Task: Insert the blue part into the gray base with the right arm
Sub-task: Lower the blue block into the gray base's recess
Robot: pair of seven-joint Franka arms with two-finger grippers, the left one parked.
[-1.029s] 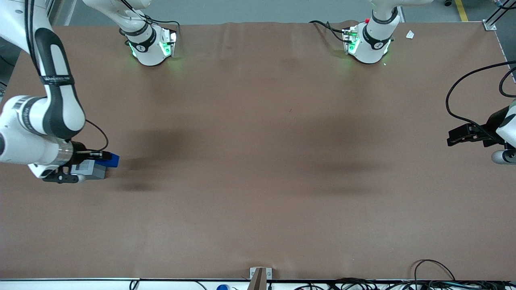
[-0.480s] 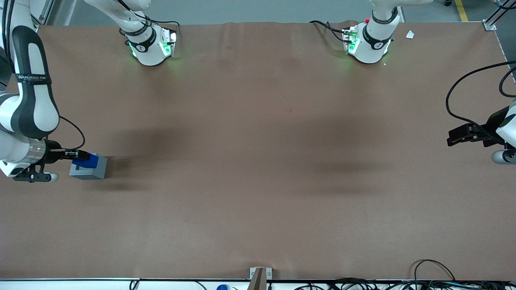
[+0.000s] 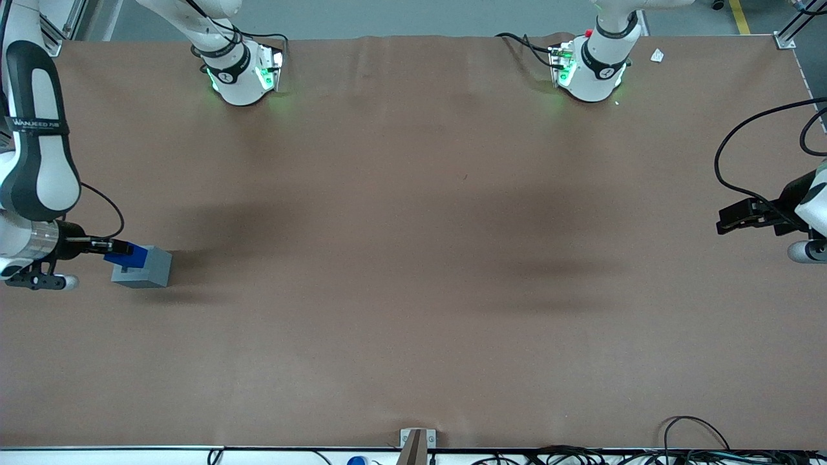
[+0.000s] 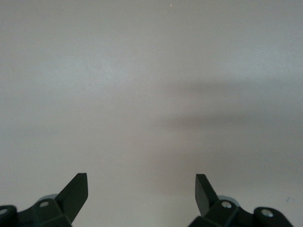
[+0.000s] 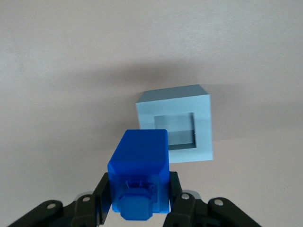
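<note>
Sliding farther toward its own end of the worktop (image 3: 413, 258), the right arm (image 3: 35, 161) has carried the blue part (image 3: 119, 254) along with it: a moment ago the part sat over the middle of the gray base (image 3: 142, 267), and now it hangs above the base's edge on the working arm's side, partly overlapping it in the front view. The gripper (image 3: 113, 246) stays clamped on the blue part, jaws narrow, one finger pressed on each flank. From the right wrist view you can see it plainly: the blue part (image 5: 139, 172) is pinched between the black fingers (image 5: 179, 198), raised above the brown worktop, with a small round-edged stub on the face turned to the camera. The gray base (image 5: 176, 124) rests flat on the worktop, its square recess facing up and uncovered, a dark shadow lying on the surface next to it. Blue part and gray base are apart, not touching.
</note>
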